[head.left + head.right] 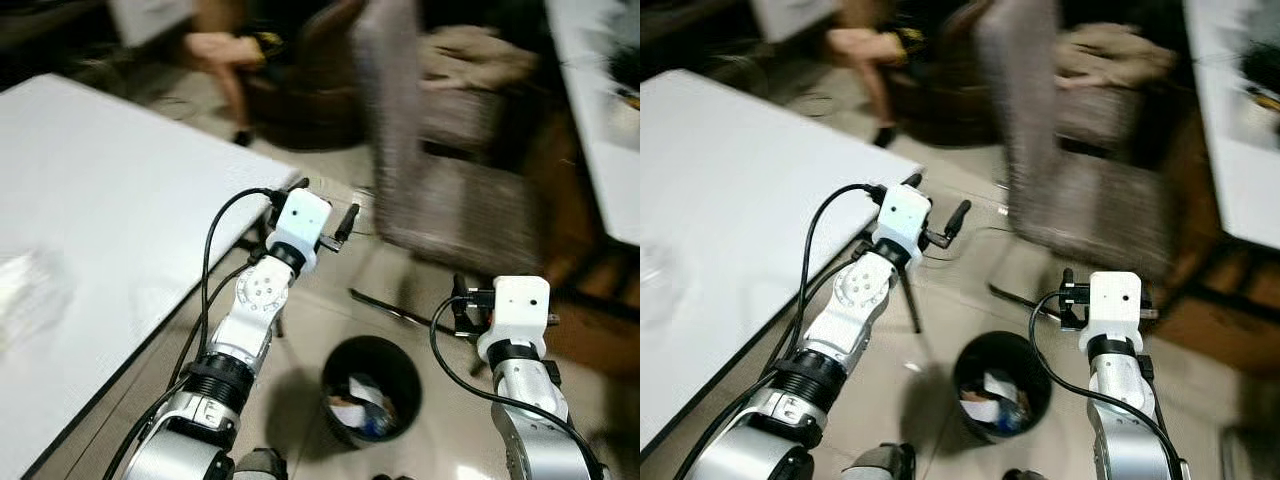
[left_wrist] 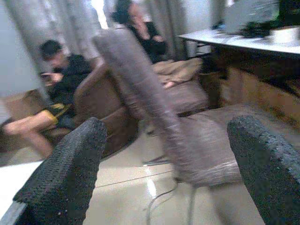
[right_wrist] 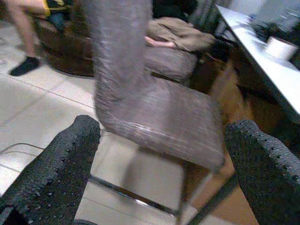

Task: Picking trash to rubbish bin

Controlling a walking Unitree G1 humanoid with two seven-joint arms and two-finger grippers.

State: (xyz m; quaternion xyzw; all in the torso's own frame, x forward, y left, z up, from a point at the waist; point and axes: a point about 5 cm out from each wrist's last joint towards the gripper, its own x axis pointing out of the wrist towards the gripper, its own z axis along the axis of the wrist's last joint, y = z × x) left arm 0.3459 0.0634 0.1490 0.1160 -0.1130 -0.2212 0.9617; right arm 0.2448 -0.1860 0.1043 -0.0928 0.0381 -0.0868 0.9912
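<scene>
Bin (image 1: 371, 388) holds trash. Left gripper (image 2: 173, 168) and right gripper (image 3: 159, 168) on either side of bin, both spread, empty. Risk: chair (image 1: 440, 170) beyond bin could snag an arm.

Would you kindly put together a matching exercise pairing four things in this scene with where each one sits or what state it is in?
Things:
1. rubbish bin
2. white table
3. grey chair
4. left gripper

Places or states:
A. open, holding nothing
B. ahead of the robot, past the bin
C. on the floor between the two arms, trash inside
D. along the robot's left side

Pairs: 1-C, 2-D, 3-B, 4-A
</scene>
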